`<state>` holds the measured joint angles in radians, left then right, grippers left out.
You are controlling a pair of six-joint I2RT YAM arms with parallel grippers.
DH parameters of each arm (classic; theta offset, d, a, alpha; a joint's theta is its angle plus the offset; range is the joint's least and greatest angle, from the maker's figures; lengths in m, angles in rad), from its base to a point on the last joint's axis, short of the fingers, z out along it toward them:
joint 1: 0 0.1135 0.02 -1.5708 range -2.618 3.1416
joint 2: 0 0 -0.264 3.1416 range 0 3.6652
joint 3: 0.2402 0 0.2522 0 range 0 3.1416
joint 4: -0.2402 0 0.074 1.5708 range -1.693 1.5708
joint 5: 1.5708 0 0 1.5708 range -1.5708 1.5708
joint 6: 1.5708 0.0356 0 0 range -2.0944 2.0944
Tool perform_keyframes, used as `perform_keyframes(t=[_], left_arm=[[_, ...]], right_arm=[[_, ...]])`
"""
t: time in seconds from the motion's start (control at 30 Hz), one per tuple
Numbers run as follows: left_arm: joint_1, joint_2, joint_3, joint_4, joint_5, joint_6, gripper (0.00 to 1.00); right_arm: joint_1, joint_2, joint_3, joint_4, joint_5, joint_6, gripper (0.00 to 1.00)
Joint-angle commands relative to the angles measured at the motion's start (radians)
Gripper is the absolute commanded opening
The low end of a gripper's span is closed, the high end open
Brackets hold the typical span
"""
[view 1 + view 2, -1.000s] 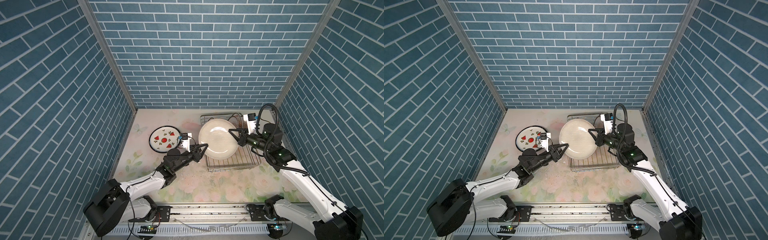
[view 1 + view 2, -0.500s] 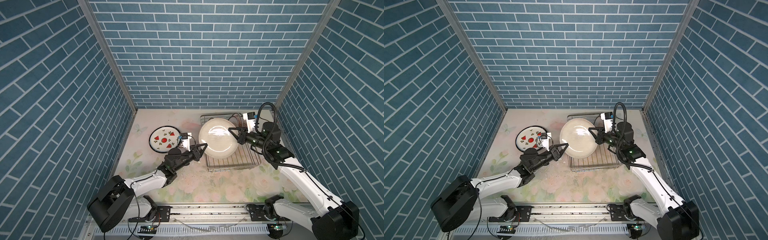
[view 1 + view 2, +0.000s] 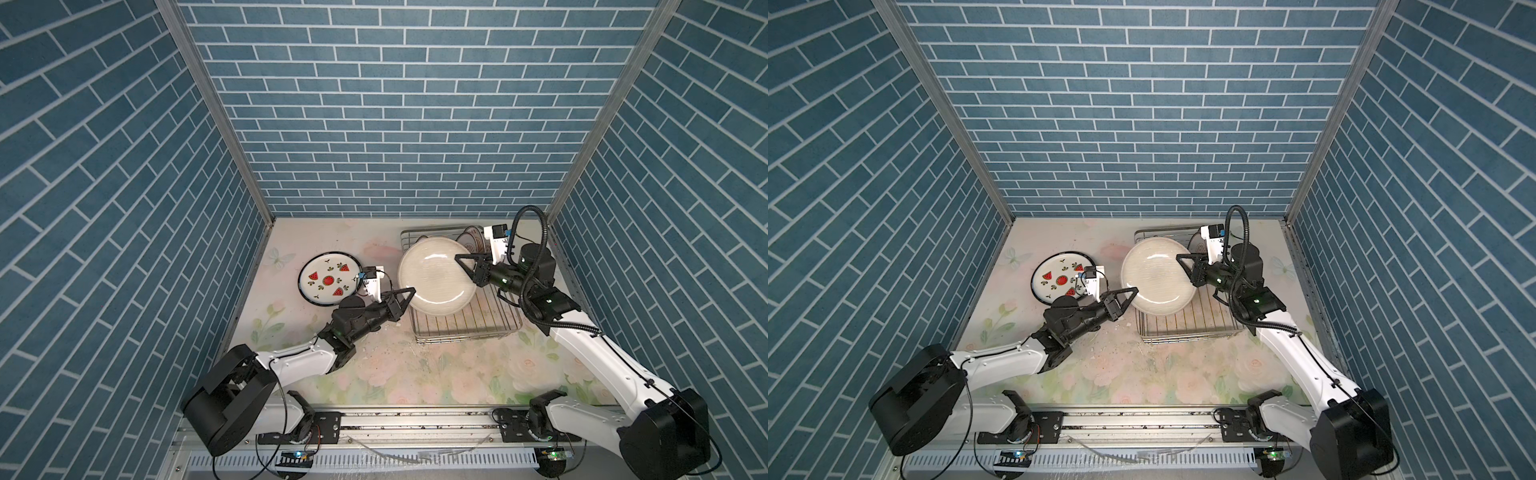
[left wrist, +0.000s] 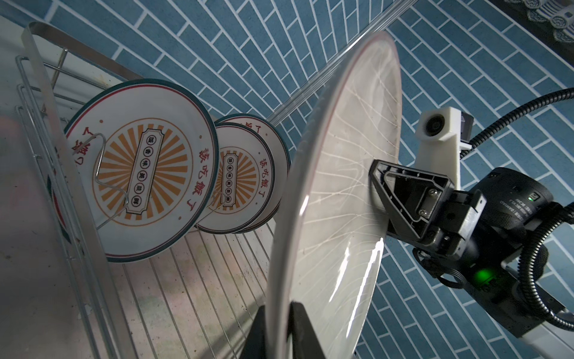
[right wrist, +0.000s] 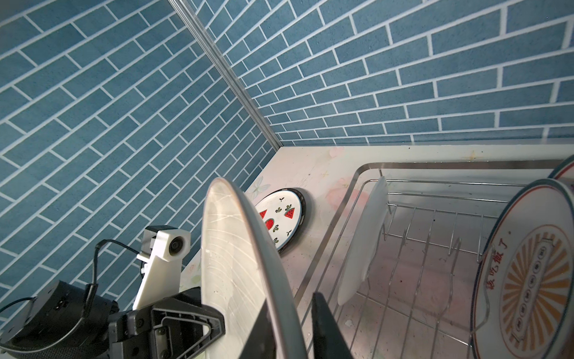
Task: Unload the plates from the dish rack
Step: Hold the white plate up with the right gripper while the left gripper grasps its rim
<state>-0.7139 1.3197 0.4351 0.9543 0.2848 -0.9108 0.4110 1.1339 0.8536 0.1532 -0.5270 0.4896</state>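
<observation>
Counting first: two grippers, one dish rack (image 3: 478, 326), and five plates that I could make out.

One large grey plate (image 3: 436, 278) hung tilted between the two arms, over the left part of the rack, its face turned up toward the top cameras. I could not tell whether its lower edge touched the wires. The glaze was pale grey-cream and glossy, with fine light lines fanning across it and a thin dark line at the rim.

One watermelon plate (image 3: 328, 279) lay flat on the floral table (image 3: 415, 374), left of the rack and apart from it. It was white with a dark rim, red slices and small black seeds.

In the left wrist view, three sunburst plates stood on edge in the prongs: the nearest (image 4: 143, 167), a second (image 4: 236, 177) and a third (image 4: 275, 146) just behind it. Each was white with a dark green rim, orange rays and red characters.

In the right wrist view, that same nearest sunburst plate (image 5: 363, 236) stood at the rack's end showing only a plain white back.

Left gripper (image 3: 409, 293): clenched on the grey plate's rim, with fingers (image 4: 299, 329) on both sides of it.

Right gripper (image 3: 459, 259): it straddled the opposite rim, loosened, with a gap between the plate's back and one finger (image 5: 324, 329).
</observation>
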Motion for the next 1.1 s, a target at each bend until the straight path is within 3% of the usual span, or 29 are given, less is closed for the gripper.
perform_keyframes(t=[0.0,0.33,0.57,0.73,0.93,1.07], left_arm=[[-0.015,0.01,0.017,0.051,0.015,0.005,0.0],[-0.016,0.07,-0.013,0.179,0.029,-0.103,0.0],[-0.015,0.07,-0.03,0.207,0.011,-0.118,0.0],[-0.014,0.057,-0.032,0.201,0.016,-0.125,0.0],[-0.011,0.026,-0.035,0.169,0.003,-0.118,0.0],[-0.011,0.003,-0.026,0.123,0.001,-0.116,0.0]], right_arm=[[0.023,0.006,-0.004,0.068,-0.054,0.045,0.28],[0.023,0.035,0.002,0.061,-0.076,0.053,0.55],[0.023,0.057,0.031,0.0,-0.048,0.084,0.99],[0.023,0.052,0.035,-0.019,-0.045,0.076,0.99],[0.024,-0.006,0.003,-0.025,0.063,0.041,0.99],[0.023,-0.026,0.017,-0.071,0.072,0.024,0.99]])
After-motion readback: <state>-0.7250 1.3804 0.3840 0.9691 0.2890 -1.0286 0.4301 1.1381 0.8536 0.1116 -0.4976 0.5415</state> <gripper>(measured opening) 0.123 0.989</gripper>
